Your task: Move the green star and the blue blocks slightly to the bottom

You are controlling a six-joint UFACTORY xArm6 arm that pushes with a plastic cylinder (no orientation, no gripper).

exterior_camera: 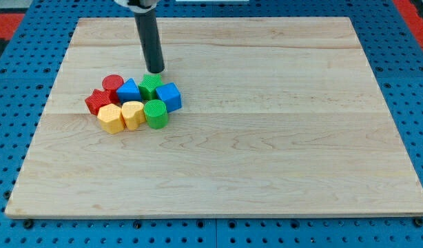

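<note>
Nearest the view's bottom, the wooden desk point(266, 158) lies bare across its lower half and its whole right side, resting on a blue pegboard surface point(12, 83). Further up, at the view's left of centre, eight small blocks sit packed in one tight cluster. Its front row, left to right, holds a yellow block point(110, 118), a yellow heart-like block point(132, 114) touching it, and a green cylinder point(155, 114) just beside that. Behind them, at the cluster's left edge, sits a red star-like block point(97, 102), and above it a red cylinder point(113, 85). To the right of the red cylinder comes a blue block point(128, 91) with a peaked top, then the green star point(150, 86), whose exact outline is hard to make out, and at the cluster's right end a blue cube point(169, 96). The green star is wedged between the two blue blocks and touches both. Farthest back stands the dark rod, coming down from the view's top edge. The tool is this plain rod with nothing to open or close, and it holds nothing. My tip point(156, 71) meets the desk just above the green star, very near its upper edge; contact cannot be judged.
</note>
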